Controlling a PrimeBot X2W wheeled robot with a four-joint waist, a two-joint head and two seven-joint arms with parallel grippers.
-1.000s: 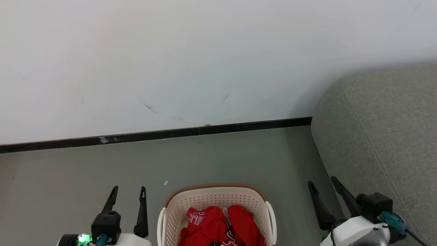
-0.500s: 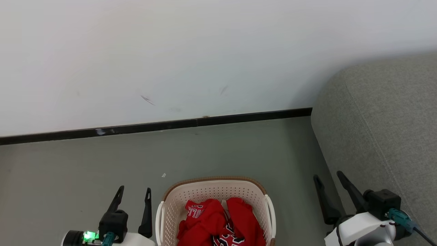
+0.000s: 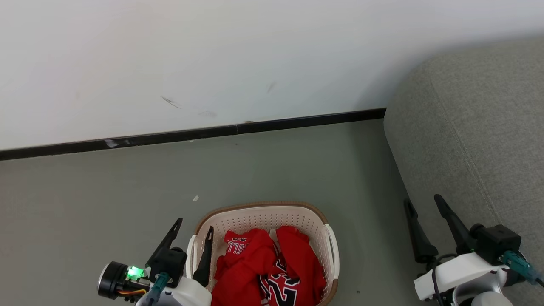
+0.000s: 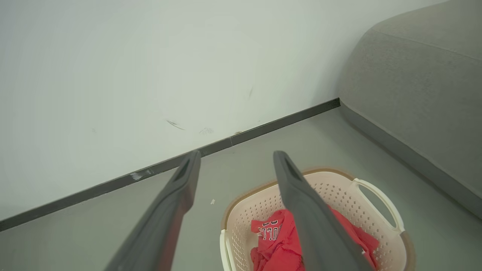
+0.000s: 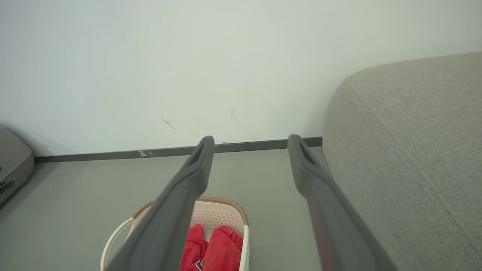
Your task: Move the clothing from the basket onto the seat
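Red clothing (image 3: 250, 267) w/ black-white numbers lies heaped inside basket (image 3: 259, 205), which sits on grey floor (image 3: 106, 199). L gripper (image 3: 195, 224) at basket's left handle, fingers spread, holding nothing; inner finger overlaps the rim in head view. R gripper (image 3: 422, 198) right of basket, spread wide, empty. Seat (image 3: 467, 127) further right of basket, apart from it.
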